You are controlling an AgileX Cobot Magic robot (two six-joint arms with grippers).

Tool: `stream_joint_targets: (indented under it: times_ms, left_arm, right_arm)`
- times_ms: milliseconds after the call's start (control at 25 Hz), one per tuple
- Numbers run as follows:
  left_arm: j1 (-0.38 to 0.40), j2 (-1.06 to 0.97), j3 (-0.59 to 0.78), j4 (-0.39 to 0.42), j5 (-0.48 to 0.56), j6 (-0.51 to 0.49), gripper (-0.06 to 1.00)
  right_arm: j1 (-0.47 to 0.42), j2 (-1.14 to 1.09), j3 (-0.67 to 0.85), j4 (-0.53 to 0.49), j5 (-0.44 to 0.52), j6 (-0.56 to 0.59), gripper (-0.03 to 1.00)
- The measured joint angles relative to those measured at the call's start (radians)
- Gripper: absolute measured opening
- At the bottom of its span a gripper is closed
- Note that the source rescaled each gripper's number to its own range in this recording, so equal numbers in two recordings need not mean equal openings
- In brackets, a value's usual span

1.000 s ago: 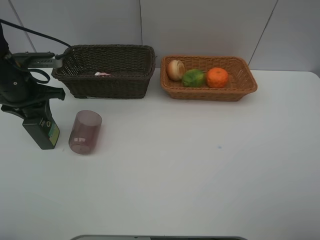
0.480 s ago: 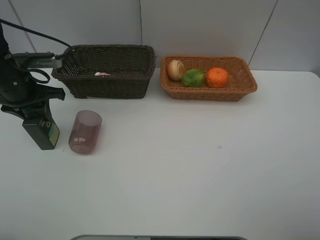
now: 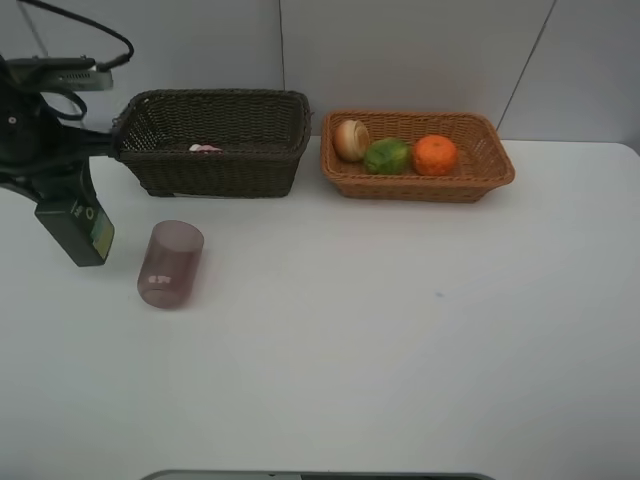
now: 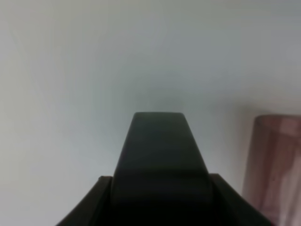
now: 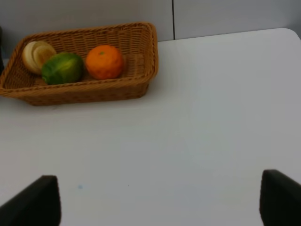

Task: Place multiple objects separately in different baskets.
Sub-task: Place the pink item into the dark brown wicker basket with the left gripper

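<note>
Baskets: two. One dark brown basket point(image 3: 220, 172), one tan basket point(image 3: 420, 186).
Round fruits: three. One pale fruit point(image 3: 351, 139), one green fruit point(image 3: 387, 156), one orange point(image 3: 435, 155).
Cups: one purple cup point(image 3: 170, 263).
Bottles: one dark green bottle point(image 3: 76, 225) in plain view.
Pink item point(image 3: 205, 148): one, mostly hidden behind dark basket's wall, kind unclear.
Loose items in all: six.
Tables: one white table point(image 3: 400, 330).

A white table point(image 3: 400, 350) meets grey wall panels point(image 3: 400, 50).
</note>
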Motion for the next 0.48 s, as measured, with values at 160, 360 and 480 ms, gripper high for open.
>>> stream_joint_targets:
  times_ms: [160, 360, 480]
  left_arm:
    - [-0.022, -0.014, -0.182, 0.003, 0.093, 0.000, 0.03]
    - [-0.096, 0.003, -0.374, 0.000, 0.102, 0.001, 0.03]
    - [-0.142, 0.060, -0.472, 0.000, 0.100, 0.001, 0.03]
  right_arm:
    - [0.000, 0.000, 0.000, 0.000, 0.000, 0.000, 0.90]
    - [0.000, 0.000, 0.000, 0.000, 0.000, 0.000, 0.90]
    - [0.000, 0.000, 0.000, 0.000, 0.000, 0.000, 0.90]
